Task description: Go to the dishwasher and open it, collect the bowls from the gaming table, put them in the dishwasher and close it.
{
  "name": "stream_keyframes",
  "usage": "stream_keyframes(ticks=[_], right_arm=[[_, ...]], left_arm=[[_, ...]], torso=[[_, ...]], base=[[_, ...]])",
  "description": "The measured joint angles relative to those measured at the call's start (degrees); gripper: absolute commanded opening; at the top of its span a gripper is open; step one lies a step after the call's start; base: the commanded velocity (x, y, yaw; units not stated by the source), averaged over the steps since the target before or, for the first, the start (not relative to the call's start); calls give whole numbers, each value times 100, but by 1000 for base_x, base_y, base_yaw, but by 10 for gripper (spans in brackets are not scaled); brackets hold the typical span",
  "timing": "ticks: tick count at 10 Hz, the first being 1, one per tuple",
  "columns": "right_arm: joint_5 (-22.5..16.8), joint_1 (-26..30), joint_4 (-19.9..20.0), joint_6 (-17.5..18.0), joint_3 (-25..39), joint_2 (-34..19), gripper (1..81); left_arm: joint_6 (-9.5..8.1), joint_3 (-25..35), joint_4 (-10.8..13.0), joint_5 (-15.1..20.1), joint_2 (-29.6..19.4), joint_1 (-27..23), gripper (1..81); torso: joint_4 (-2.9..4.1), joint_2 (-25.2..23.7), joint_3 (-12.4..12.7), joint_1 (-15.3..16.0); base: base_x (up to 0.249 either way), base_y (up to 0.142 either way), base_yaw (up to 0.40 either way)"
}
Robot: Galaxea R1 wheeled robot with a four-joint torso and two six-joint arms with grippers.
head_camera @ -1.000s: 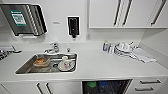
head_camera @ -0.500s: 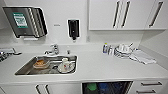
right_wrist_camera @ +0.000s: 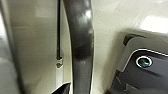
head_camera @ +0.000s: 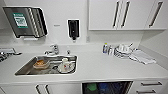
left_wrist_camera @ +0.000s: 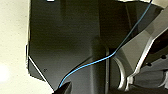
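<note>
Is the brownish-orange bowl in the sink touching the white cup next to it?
Apart. The head view shows the brownish-orange bowl toward the sink's left and the white cup further right, with bare steel basin floor plainly between them.

I am in an office kitchenette: a white countertop (head_camera: pixel 100 67) holds a steel sink (head_camera: pixel 27 68) with dishes and a tap (head_camera: pixel 52 49), beneath white wall cupboards (head_camera: pixel 112 15), a paper-towel dispenser (head_camera: pixel 25 22) and a soap dispenser (head_camera: pixel 73 29).

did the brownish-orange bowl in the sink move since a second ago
No. The brownish-orange bowl sits in the same spot in the sink, left of the faucet, as before; its spacing to the white dishes is unchanged.
</note>
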Motion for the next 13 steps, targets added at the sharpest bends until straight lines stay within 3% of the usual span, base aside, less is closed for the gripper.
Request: stream_keyframes(ticks=[3, 5, 7, 10, 13], right_arm=[[610, 944, 9, -4, 992, -831, 811], [435, 968, -174, -6, 1651, -1174, 811], [286, 808, -529, -12, 1877, -1446, 811], [105, 279, -1332, -26, 1504, -1108, 811], [-106, -349, -2551, -30, 201, -280, 811]], left_arm=[[0, 0, 2, 2, 50, 2, 811], [0, 0, 5, 79, 56, 0, 811], [2, 0, 5, 88, 55, -5, 811], [0, -7, 0, 101, -28, -46, 811], [9, -11, 0, 104, -35, -94, 811]], torso=[[2, 0, 0, 6], [2, 0, 0, 6], [2, 0, 0, 6], [2, 0, 0, 6], [2, 0, 0, 9]], base=[[0, 0, 0], [0, 0, 0], [0, 0, 0], [0, 0, 0], [0, 0, 0]])
